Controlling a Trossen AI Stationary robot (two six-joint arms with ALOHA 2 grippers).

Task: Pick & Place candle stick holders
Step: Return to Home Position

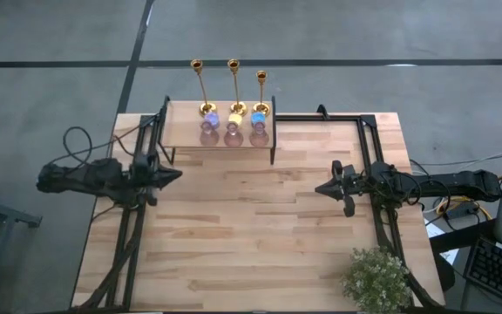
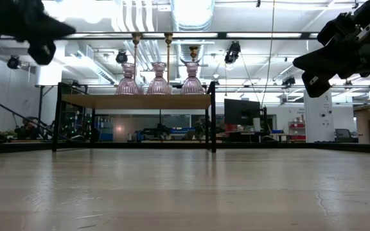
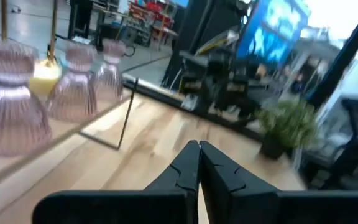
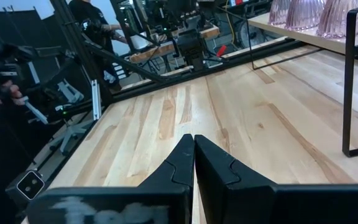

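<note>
- L fingers (image 3: 178,175): pressed tip to tip, no gap, nothing between them. Left gripper (image 3: 199,144) is empty.
- R fingers (image 4: 174,169): same deal, clamped together, nothing held. Right gripper (image 4: 193,138) touches nothing.
- Left gripper in the high view (image 1: 174,174): over the table's left side, just in front of the shelf's left end, nose toward the centre.
- Right gripper (image 1: 321,188): over the right half, nose toward the centre, facing the left one across bare wood, well apart.
- Low view: both arms sit up at the picture's top corners, clear of the table (image 1: 260,244).
- Candle stick holders (image 1: 234,85): all three gold ones on the shelf (image 1: 181,133) at the table's far edge, upright, side by side in a row along the back.
- In the low view their stems and cups (image 2: 168,40) poke up behind the glass.
- Pink glass holders (image 1: 232,136): three, in a row in front of the gold ones, one per candlestick.
- Small candles (image 1: 234,116), purple, yellow, blue, sit just by the gold bases; can't tell what they rest on.
- Plant (image 1: 376,277): near-right corner of the table, well away from both arms.
</note>
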